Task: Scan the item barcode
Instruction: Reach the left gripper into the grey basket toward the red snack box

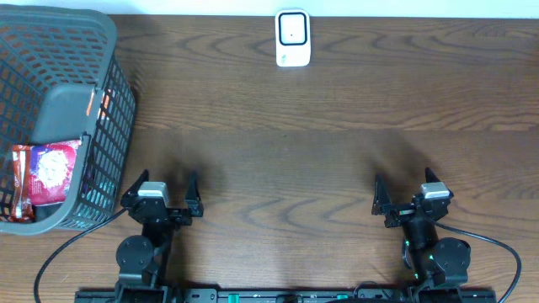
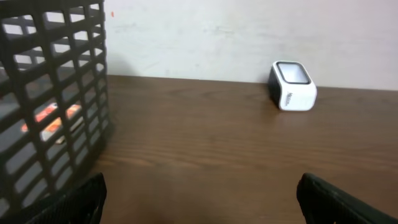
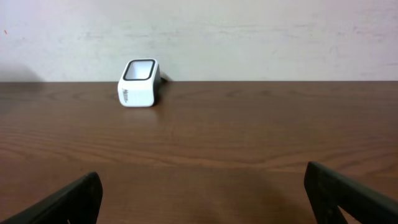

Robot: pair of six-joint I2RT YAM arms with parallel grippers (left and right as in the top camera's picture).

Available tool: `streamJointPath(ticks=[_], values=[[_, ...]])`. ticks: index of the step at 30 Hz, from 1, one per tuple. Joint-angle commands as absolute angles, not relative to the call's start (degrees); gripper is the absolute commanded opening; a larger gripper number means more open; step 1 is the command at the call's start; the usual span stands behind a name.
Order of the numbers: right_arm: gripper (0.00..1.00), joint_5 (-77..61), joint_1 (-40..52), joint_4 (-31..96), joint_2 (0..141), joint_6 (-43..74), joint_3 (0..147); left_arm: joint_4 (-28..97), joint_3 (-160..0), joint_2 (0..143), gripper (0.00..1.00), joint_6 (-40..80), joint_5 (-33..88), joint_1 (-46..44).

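Note:
A white barcode scanner [image 1: 293,38] with a dark window stands at the table's far edge; it also shows in the left wrist view as the scanner [image 2: 292,86] and in the right wrist view as the scanner [image 3: 139,83]. A red packet [image 1: 46,175] lies inside the grey basket [image 1: 118,109] at the left; no barcode shows on it. My left gripper [image 1: 162,187] is open near the front edge, just right of the basket. My right gripper [image 1: 411,191] is open at the front right. Both hold nothing.
The basket wall [image 2: 56,106] fills the left of the left wrist view, with red packaging showing through its slots. A dark flat item [image 1: 72,114] also lies in the basket. A pale wall [image 3: 249,37] rises behind the table.

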State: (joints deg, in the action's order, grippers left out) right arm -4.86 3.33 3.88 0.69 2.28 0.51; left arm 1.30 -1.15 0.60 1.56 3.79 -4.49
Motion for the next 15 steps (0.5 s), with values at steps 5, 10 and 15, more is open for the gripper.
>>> streamJointPath(ticks=[5,10,15], values=[[0.99,-4.6,3.0,4.0,0.5,1.6,0.3,-16.1,-0.3,0.3,0.97,8.3,22.0,-4.2],[0.99,-4.6,3.0,4.0,0.5,1.6,0.3,-27.1,-3.0,0.3,0.98,10.4,21.2,-4.2],[0.99,-4.6,3.0,4.0,0.5,1.6,0.3,-28.7,-11.8,3.8,0.98,9.2,12.3,-4.2]])
